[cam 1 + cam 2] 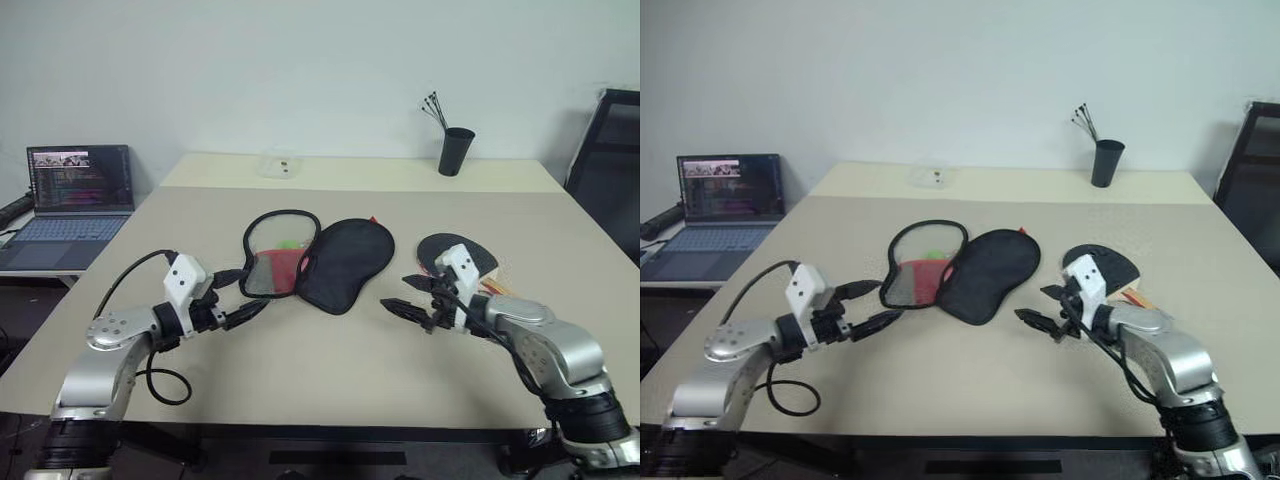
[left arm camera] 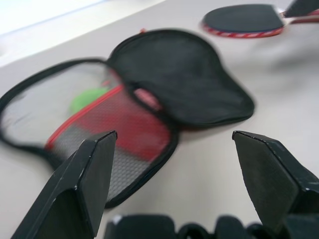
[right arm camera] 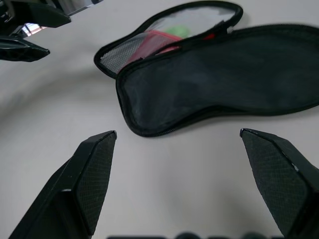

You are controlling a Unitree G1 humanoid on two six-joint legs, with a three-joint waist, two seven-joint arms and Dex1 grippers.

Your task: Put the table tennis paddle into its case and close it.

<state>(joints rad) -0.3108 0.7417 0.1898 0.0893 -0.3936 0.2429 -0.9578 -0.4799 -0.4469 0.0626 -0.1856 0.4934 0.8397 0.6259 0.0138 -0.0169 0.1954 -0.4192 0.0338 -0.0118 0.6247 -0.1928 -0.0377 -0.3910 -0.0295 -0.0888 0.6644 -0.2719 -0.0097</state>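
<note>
The case (image 1: pixel 345 262) lies unzipped and spread flat in the middle of the table. Its black half is on the right, and its mesh half (image 1: pixel 278 255) with a red panel is on the left, with a small green ball (image 2: pixel 87 98) inside. The table tennis paddle (image 1: pixel 455 248) lies black face up to the right of the case, its handle hidden behind my right arm. My left gripper (image 1: pixel 250 292) hovers open just before the mesh half's narrow end. Between the case and the paddle, my right gripper (image 1: pixel 397 293) is open and points at the black half (image 3: pixel 214 74). Both grippers are empty.
A black cup (image 1: pixel 456 150) with thin sticks stands at the far right of the table, and a small clear box (image 1: pixel 280 163) at the far middle. An open laptop (image 1: pixel 80 195) sits on a side desk at the left. A black chair (image 1: pixel 610 170) stands at the right.
</note>
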